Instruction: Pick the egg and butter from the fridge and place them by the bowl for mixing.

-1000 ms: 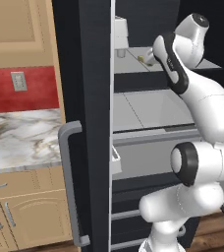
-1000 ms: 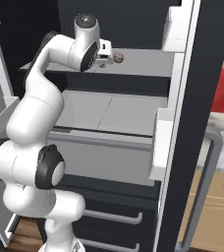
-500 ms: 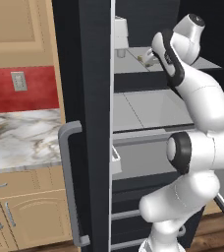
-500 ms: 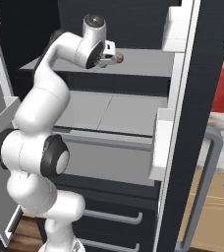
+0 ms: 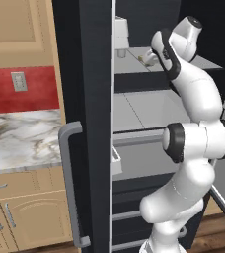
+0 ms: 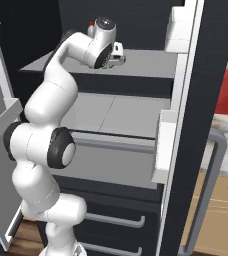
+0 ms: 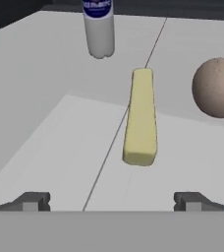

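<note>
A: Left of the scene first: tan wooden cabinets (image 5: 16, 29) above a red wall strip (image 5: 33, 89) bearing a pale switch plate (image 5: 18, 81), and a marbled grey-white counter (image 5: 20, 141) below them

B: Next along, the tall black two-door fridge (image 5: 85, 74) stands open, its near door edge carrying a grey bar handle (image 5: 69, 188). Grey inner shelves (image 6: 136, 65) step back into it, with dark drawers (image 6: 111, 220) lower down

A: The white arm reaches up onto the upper shelf. The two-finger gripper (image 7: 111, 199) is released, its small dark fingertips (image 7: 31, 201) standing wide apart with nothing between them

B: Contents of that shelf, hand view, left to right: a white bottle with a blue label (image 7: 99, 27) at the far side, upright. Then the small pale yellow stick of butter (image 7: 140, 115), lying flat and lengthwise on the grey shelf, near end pointing toward the fingertips, apart from them

A: Right of the butter sits the brownish-tan rounded egg (image 7: 216, 87), near the stick but not touching it, partly cut by the frame edge

B: From the right base camera the gripper (image 6: 117, 54) hangs just above the shelf. On the far right there, the other fridge door (image 6: 196, 125) holds pale bins, and past it a grey handle (image 6: 211, 190)
</note>
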You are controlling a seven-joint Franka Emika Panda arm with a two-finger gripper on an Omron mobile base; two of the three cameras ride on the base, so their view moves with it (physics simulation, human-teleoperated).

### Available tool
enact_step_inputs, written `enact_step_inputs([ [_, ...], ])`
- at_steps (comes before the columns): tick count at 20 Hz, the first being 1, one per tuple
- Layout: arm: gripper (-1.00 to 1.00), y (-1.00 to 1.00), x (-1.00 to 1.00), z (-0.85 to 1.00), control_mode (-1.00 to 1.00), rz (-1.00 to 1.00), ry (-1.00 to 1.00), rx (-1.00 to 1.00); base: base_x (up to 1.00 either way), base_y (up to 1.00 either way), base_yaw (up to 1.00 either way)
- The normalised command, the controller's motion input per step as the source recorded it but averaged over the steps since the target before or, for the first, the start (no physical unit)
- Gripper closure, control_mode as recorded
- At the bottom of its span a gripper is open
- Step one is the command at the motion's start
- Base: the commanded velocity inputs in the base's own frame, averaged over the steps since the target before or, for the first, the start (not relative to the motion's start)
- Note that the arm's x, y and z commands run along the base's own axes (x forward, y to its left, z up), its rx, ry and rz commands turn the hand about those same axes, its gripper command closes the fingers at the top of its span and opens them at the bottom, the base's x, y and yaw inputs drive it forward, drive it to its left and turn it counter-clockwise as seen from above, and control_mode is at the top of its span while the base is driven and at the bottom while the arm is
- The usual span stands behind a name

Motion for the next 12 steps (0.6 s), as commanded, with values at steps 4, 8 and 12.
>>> enact_step_inputs([
  [4,-1.00,0.00,0.42,-0.04,-1.00,0.00,0.00,0.00,0.00,0.00,0.00],
  [8,-1.00,-0.01,0.35,-0.09,-1.00,0.00,0.00,0.00,0.00,0.00,0.00],
  [12,-1.00,-0.01,0.33,-0.17,-1.00,0.01,0.00,0.00,0.00,0.00,0.00],
])
